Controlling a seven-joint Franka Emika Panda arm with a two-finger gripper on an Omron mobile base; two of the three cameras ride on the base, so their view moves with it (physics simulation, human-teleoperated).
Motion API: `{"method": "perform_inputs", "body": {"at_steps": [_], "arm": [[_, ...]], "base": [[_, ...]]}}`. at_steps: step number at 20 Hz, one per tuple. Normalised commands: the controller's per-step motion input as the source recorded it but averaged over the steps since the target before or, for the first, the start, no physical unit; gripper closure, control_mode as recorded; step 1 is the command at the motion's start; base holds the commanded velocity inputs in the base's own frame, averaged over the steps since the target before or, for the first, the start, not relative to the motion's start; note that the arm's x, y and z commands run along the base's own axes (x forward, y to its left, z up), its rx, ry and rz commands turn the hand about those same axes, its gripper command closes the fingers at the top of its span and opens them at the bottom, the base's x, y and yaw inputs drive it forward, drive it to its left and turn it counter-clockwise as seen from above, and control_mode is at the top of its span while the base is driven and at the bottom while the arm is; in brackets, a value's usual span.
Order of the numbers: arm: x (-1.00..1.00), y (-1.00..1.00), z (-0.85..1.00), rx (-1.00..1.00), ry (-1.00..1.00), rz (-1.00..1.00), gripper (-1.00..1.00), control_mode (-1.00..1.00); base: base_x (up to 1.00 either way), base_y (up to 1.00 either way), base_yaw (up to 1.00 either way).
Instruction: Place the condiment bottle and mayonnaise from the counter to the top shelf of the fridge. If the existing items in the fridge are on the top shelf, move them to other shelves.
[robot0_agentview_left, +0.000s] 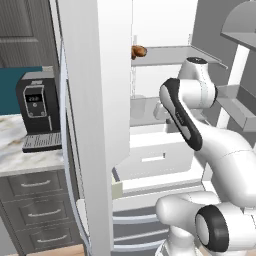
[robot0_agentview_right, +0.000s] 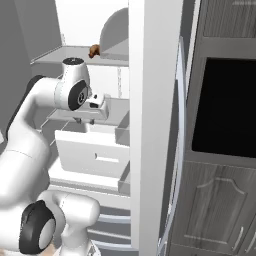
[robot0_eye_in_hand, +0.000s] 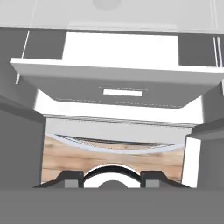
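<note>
The fridge stands open, and its long door rises like a wall at the left side of the arm. On the top shelf the orange-brown pastry sits near the middle; the rest of this shelf is free. Below, a white drawer is pulled out under the gripper.

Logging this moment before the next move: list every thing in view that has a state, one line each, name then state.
fridge: door open
existing items: orange-brown lump sitting on the top shelf
top shelf: holds the lump, no bottle or jar seen on it
white drawer: pulled out a little
gripper: jaws apart, holding nothing, pointing down at the drawer
coffee machine: upright on the counter
</note>
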Motion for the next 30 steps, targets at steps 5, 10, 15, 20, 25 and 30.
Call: {"method": "perform_inputs", "body": {"at_steps": [5,10,15,20,25,30], "arm": [[-0.19,0.0,0.15,0.01,-0.18,0.0,-1.0,-1.0],[-0.36,0.0,0.76,0.07,-0.42,0.0,-1.0,-1.0],[-0.25,0.0,1.0,0.05,-0.47,-0.01,-1.0,-1.0],[-0.03,0.06,1.0,0.0,-0.35,-0.07,-1.0,-1.0],[0.25,0.13,0.74,0.0,-0.16,-0.11,-1.0,-1.0],[0.65,0.27,0.23,0.0,-0.03,-0.09,-1.0,-1.0]], "base": [[0.0,0.0,0.0],[0.0,0.0,0.0],[0.0,0.0,0.0],[0.0,0.0,0.0],[0.0,0.0,0.0],[0.0,0.0,0.0]]}}
